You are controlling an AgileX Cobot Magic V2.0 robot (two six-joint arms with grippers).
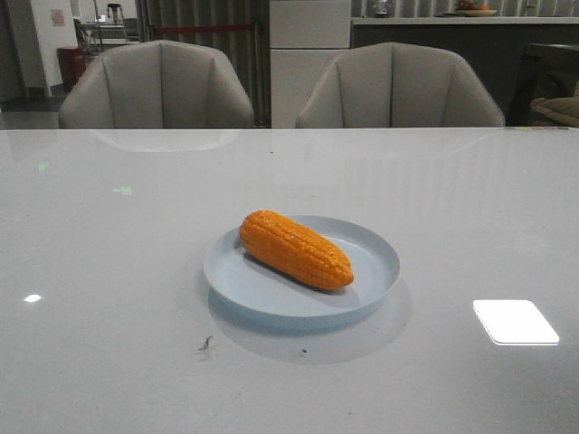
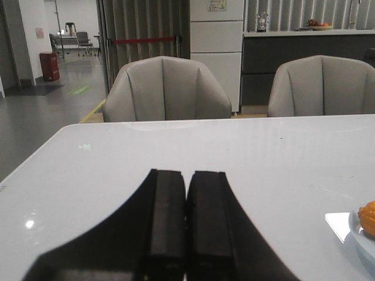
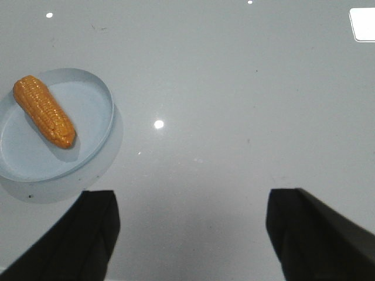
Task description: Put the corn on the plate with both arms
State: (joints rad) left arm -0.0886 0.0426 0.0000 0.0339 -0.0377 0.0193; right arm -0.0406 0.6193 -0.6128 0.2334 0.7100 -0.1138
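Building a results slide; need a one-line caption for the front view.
Orange corn lies diagonally inside the pale blue plate on the white table, both arms out of frame.

I see the plate near the middle of the table, a little to the right, with the corn lying on it at a slant, its tapered end toward the near right. Two chairs stand side by side behind the table's far edge. My right gripper hangs over bare table beside the plate, well apart from it.
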